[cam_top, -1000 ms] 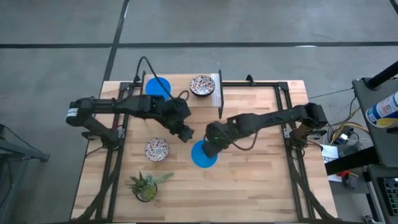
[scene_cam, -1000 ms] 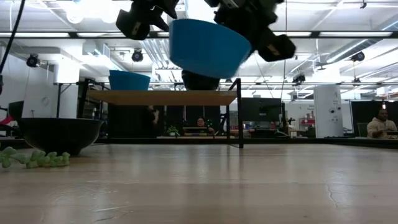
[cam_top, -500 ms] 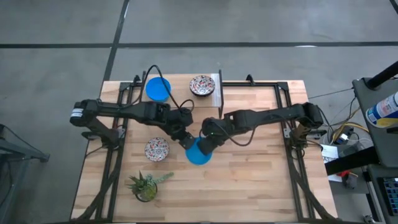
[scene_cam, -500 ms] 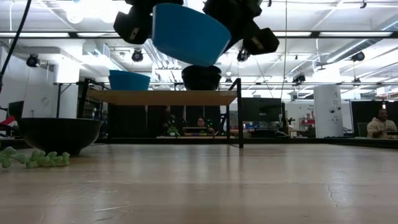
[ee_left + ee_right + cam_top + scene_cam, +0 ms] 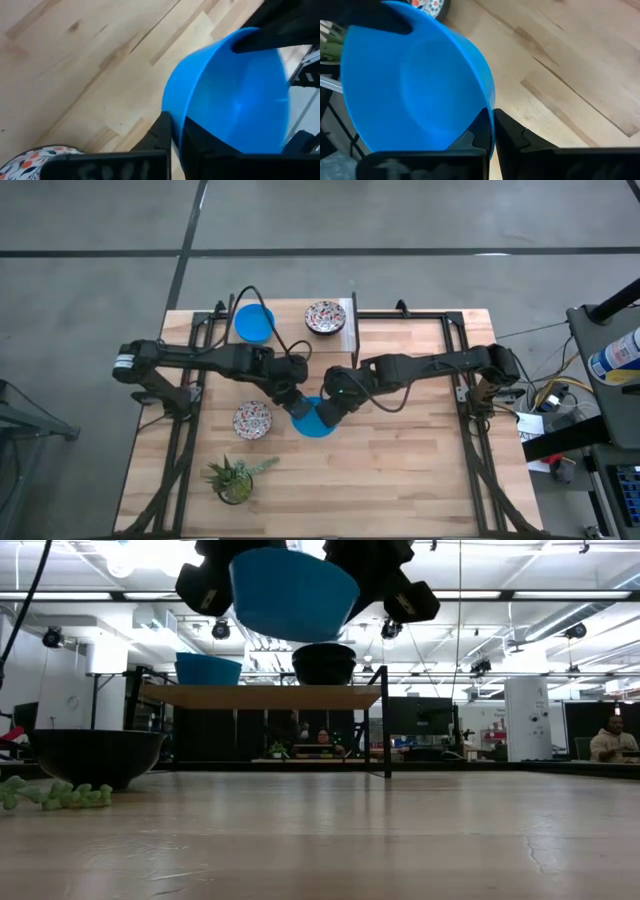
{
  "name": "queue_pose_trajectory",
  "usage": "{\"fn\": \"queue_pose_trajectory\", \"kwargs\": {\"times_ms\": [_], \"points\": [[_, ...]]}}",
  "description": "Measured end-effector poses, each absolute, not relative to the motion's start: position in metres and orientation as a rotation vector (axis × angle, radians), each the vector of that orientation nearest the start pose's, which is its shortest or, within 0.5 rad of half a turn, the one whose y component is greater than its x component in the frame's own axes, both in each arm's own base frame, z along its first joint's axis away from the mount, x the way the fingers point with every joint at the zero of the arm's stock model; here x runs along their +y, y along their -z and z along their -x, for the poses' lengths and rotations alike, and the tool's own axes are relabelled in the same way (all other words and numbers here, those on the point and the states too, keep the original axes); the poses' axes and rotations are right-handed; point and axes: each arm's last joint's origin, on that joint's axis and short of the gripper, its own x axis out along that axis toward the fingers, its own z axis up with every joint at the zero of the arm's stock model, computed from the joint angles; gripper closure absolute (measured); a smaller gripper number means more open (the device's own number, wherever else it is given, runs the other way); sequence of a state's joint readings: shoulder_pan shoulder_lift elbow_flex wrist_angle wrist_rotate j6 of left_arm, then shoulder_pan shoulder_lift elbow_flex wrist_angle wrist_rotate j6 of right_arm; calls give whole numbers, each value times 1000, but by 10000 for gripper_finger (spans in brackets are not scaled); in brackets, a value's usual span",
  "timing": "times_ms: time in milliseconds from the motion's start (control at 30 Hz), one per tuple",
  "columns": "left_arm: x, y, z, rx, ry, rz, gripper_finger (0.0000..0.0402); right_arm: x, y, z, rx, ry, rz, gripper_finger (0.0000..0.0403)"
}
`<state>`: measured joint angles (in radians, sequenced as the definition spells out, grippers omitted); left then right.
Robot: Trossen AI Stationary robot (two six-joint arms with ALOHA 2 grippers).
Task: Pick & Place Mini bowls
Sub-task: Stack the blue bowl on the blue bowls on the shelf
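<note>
Both pincers pinch one blue mini bowl (image 5: 314, 421) by opposite rims: the left pincer (image 5: 293, 407) and the right pincer (image 5: 333, 408), holding it well above the bench (image 5: 420, 450). This looks like a handover; next, one pincer must release.

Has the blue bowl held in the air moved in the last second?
Yes. In the high view the blue bowl has shifted left, toward the patterned bowl on the table. Both the left claw and right claw pinch its rim.

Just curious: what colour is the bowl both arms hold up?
Plain bright blue bowl; the right wrist view shows it best.
</note>
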<state>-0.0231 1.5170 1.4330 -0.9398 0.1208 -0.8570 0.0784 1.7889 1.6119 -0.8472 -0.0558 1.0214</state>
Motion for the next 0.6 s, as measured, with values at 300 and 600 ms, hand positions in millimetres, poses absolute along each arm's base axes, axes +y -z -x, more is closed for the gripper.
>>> {"fn": "queue_pose_trajectory", "kwargs": {"times_ms": [300, 600], "points": [[-9, -323, -301, 1041, -348, 785, 401, 29, -305, -383, 892, 348, -918, 314], [-3, -338, -280, 1026, -381, 768, 401, 19, -332, -368, 783, 365, -892, 195]]}}
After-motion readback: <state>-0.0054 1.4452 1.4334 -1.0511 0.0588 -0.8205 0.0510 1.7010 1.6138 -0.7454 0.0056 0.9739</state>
